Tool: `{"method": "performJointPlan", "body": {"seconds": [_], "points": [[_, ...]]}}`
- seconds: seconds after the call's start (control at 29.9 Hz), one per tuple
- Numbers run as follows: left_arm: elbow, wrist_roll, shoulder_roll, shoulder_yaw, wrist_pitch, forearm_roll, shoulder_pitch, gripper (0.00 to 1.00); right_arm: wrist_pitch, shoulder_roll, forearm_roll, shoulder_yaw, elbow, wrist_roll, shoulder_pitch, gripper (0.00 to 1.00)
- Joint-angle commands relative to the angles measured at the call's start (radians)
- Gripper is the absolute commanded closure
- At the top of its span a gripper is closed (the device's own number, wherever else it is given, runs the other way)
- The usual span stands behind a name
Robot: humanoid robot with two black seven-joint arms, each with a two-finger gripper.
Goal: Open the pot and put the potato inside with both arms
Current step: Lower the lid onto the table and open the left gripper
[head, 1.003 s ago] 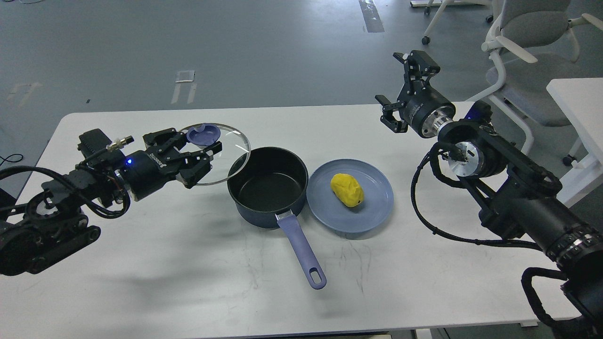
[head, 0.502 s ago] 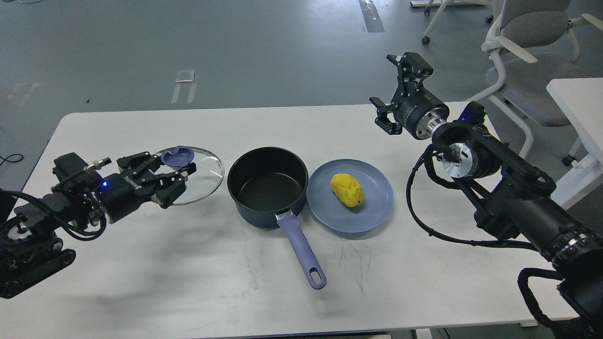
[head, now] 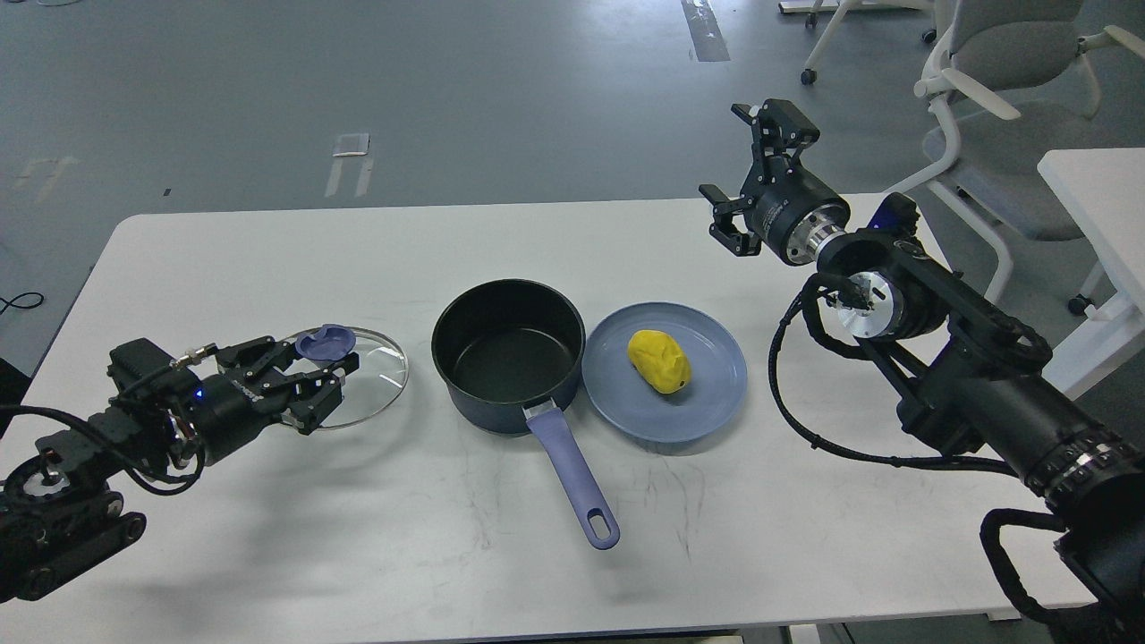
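The dark pot (head: 507,353) stands open in the middle of the table, its blue handle (head: 572,474) pointing toward me. The yellow potato (head: 659,360) lies on a blue plate (head: 707,394) just right of the pot. My left gripper (head: 324,358) is shut on the blue knob of the glass lid (head: 371,380) and holds it low over the table, left of the pot. I cannot tell whether the lid touches the table. My right gripper (head: 741,170) is open and empty, raised above the table's far right, behind the plate.
The white table (head: 268,537) has bare surface in front and at the back left. An office chair (head: 1002,98) and a second white table (head: 1096,197) stand beyond the right edge.
My left gripper has carried the lid away from the pot, leftward and down toward the table. My right gripper has shifted slightly left and stays open.
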Motion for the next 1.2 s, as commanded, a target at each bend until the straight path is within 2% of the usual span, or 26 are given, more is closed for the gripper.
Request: {"method": "performJointPlan", "body": {"seconds": [0.0,0.03,0.07,0.1,0.13,0.17,0.43,0.6,0.64,0.74,0.84,0.97,1.17], "points": [[0.013,0.0,-0.014,0.0,0.0,-0.035,0.001,1.0,0.0,0.0,0.0,0.0,-0.001,0.0,-0.002,0.0],[0.013,0.0,-0.014,0.0,0.0,-0.041,0.001,1.0,0.0,0.0,0.0,0.0,-0.001,0.0,-0.002,0.0],[0.013,0.0,-0.014,0.0,0.0,-0.052,0.001,0.92,0.0,0.0,0.0,0.0,-0.001,0.0,-0.002,0.0],[0.013,0.0,-0.015,0.0,0.0,-0.059,0.001,0.72,0.0,-0.001,0.0,0.0,-0.001,0.0,-0.002,0.0],[0.013,0.0,-0.018,0.0,0.0,-0.062,0.001,0.62,0.0,-0.001,0.0,0.0,-0.001,0.0,-0.002,0.0],[0.013,0.0,-0.018,0.0,0.0,-0.064,0.001,0.56,0.0,-0.001,0.0,0.0,-0.001,0.0,-0.002,0.0],[0.023,0.0,-0.021,0.001,0.0,-0.062,0.04,0.56,-0.003,-0.005,0.0,0.001,0.0,0.002,-0.002,0.0],[0.075,0.0,-0.053,0.0,0.0,-0.07,0.049,0.56,-0.011,-0.006,0.0,0.001,0.003,0.002,0.001,0.0],[0.086,0.0,-0.06,0.0,0.0,-0.07,0.049,0.54,-0.011,-0.006,0.002,0.001,0.003,0.002,0.001,0.0],[0.127,0.0,-0.084,0.0,0.0,-0.072,0.049,0.15,-0.011,-0.006,0.002,0.001,0.003,0.002,0.001,0.0],[0.131,0.0,-0.087,0.0,0.0,-0.072,0.05,0.14,-0.011,-0.006,0.0,0.001,0.003,0.002,0.001,0.0],[0.131,0.0,-0.089,0.0,0.0,-0.087,0.049,0.03,-0.011,-0.006,0.0,0.0,0.003,0.002,0.001,0.0],[0.126,0.0,-0.089,-0.002,0.0,-0.096,0.037,0.03,-0.011,-0.009,0.0,0.0,0.003,0.002,-0.001,0.0]]}}
